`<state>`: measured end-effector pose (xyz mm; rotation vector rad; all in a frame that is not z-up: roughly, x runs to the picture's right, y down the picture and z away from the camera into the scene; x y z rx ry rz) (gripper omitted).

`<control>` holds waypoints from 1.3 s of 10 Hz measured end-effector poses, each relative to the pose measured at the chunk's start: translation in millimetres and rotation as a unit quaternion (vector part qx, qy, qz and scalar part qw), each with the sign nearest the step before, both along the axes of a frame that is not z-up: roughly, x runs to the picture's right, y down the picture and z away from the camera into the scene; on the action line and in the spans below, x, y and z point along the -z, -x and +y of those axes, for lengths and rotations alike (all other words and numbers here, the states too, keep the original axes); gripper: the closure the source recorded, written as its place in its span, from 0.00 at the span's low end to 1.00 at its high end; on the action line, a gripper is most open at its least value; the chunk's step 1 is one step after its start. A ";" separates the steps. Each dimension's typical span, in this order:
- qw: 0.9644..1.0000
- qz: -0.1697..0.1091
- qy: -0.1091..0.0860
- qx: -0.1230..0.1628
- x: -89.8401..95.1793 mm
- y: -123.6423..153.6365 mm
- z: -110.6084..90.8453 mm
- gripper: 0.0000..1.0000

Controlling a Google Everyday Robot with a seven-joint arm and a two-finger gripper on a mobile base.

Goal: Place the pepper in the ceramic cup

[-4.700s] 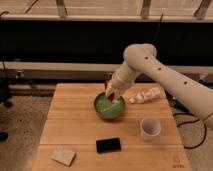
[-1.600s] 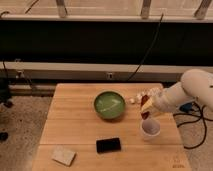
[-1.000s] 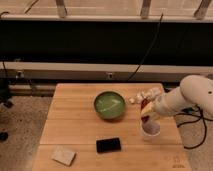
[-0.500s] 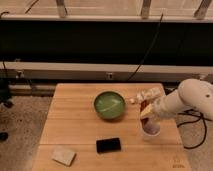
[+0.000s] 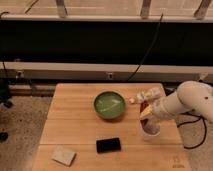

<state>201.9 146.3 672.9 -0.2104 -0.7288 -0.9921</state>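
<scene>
The white ceramic cup (image 5: 150,132) stands on the right side of the wooden table (image 5: 75,115). My gripper (image 5: 145,114) hangs right over the cup's mouth, coming in from the white arm on the right. It is shut on the pepper (image 5: 144,111), a small red and orange-yellow piece held between the fingers just above the cup's rim. The cup's inside is mostly hidden behind the gripper.
A green bowl (image 5: 109,105) sits left of the cup at the table's middle. A black phone (image 5: 108,145) lies near the front edge, and a tan sponge (image 5: 63,155) at the front left. A pale bottle-like object (image 5: 150,94) lies behind the gripper.
The gripper with the pepper has moved from the bowl to the cup, and over the last second has sunk slightly toward its mouth.
</scene>
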 end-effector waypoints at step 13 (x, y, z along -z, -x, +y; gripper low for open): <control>0.999 0.029 0.035 -0.014 6.2 -53.0 26.4 0.28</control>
